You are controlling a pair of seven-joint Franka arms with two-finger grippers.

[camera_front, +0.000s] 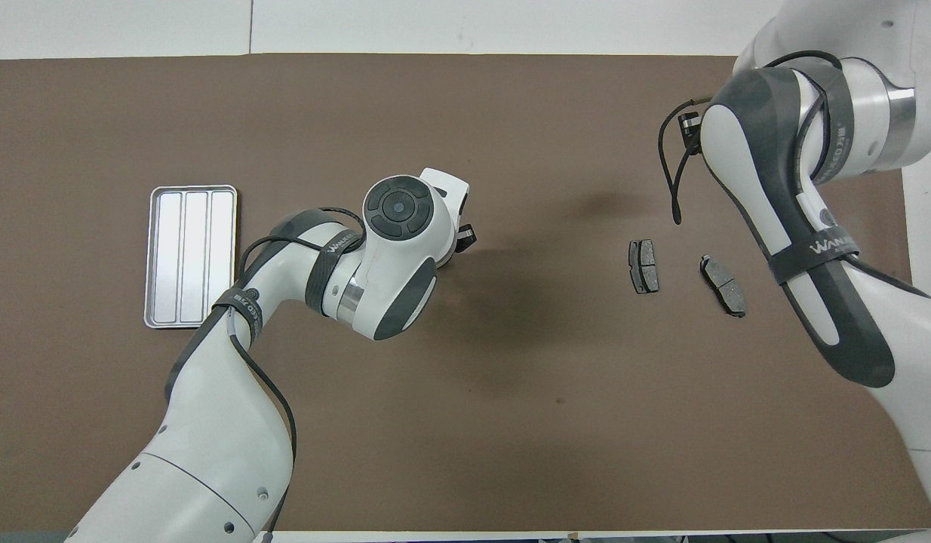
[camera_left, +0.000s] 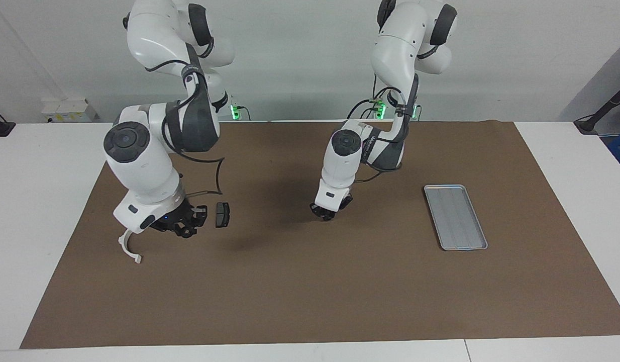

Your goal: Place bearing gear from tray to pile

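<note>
The tray (camera_left: pixel 455 217) lay on the brown mat (camera_left: pixel 290 296) toward my left arm's end of the surface, its ridged floor showing. My left fingers (camera_left: pixel 325 215) hung shut over bare mat near the middle, holding something small. Toward my right arm's end sat the pile: two dark pads (camera_front: pixel 643 265) side by side (one hidden in the facing view), and farther out the white half-ring (camera_left: pixel 129 250). My right fingers (camera_left: pixel 188 224) were high above the mat, near that pile; whether they were open, closed, or carrying the gear, I could not tell.
</note>
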